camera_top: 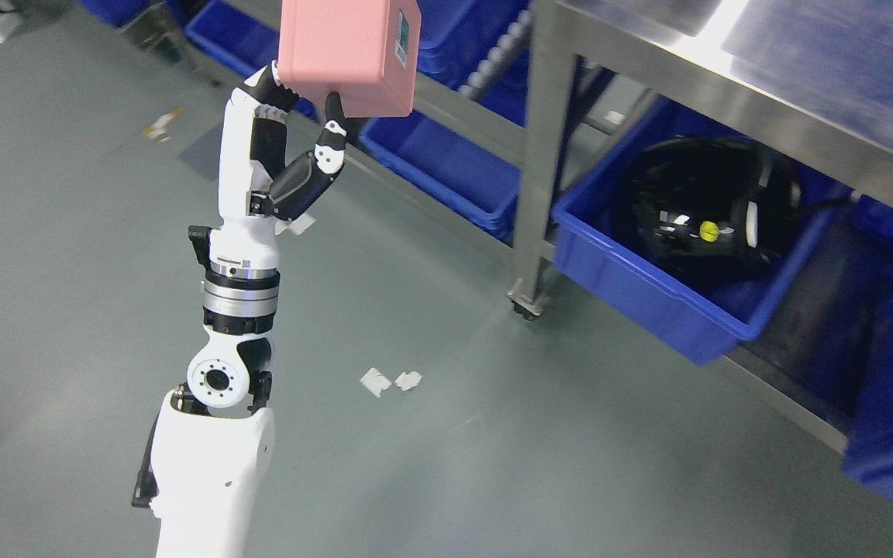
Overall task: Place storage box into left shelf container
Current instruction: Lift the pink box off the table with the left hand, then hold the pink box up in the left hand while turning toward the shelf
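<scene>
Overhead, one left hand (291,128) grips one pink storage box (349,50).

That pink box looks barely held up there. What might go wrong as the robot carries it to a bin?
1. The left hand pinches only the bottom edge of the pink storage box, so it may tip or slip to the floor.
2. The steel shelf leg stands near the blue bins; a swing could clip it.
3. The nearest bin already holds a black helmet-like object.

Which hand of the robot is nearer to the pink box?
Left. The left hand grips the pink box from below; the right hand is not in view.
</scene>
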You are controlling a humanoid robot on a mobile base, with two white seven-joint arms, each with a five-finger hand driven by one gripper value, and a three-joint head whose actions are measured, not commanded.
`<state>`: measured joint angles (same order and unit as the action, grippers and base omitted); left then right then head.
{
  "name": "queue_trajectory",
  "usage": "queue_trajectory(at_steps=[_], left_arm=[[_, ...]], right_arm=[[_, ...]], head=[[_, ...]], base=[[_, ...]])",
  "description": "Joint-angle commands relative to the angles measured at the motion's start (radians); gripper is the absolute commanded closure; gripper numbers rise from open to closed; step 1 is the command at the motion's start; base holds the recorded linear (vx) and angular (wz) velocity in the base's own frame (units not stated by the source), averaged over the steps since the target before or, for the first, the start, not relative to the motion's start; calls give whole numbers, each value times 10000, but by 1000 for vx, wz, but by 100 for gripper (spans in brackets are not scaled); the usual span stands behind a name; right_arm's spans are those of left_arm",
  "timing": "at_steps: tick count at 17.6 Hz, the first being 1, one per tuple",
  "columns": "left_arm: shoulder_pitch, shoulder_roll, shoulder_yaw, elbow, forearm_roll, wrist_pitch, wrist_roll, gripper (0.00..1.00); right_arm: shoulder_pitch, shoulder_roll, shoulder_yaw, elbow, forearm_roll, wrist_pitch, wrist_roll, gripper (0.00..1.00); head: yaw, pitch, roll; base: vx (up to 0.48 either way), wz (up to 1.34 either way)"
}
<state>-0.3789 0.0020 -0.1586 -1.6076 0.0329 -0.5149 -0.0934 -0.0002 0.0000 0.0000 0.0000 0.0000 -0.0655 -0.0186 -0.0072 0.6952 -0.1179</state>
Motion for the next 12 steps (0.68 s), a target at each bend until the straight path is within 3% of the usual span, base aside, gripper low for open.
queue_trajectory(at_steps=[1,5,12], left_arm=[[1194,154,-377,-629,391,-127,14,97],[1793,154,-362,-629,468,-311,-17,97],[2653,154,-469,-629,744,-327,-48,97]], right_arm=[[-59,-174,-30,-174,-15,11,63,0],[-59,-174,-30,-174,-15,11,63,0],[-59,-174,-30,-174,-15,11,48,0]], head=[[0,0,0],[0,2,0],[0,3,0]], base=[[18,1219],[60,1111],[206,974]])
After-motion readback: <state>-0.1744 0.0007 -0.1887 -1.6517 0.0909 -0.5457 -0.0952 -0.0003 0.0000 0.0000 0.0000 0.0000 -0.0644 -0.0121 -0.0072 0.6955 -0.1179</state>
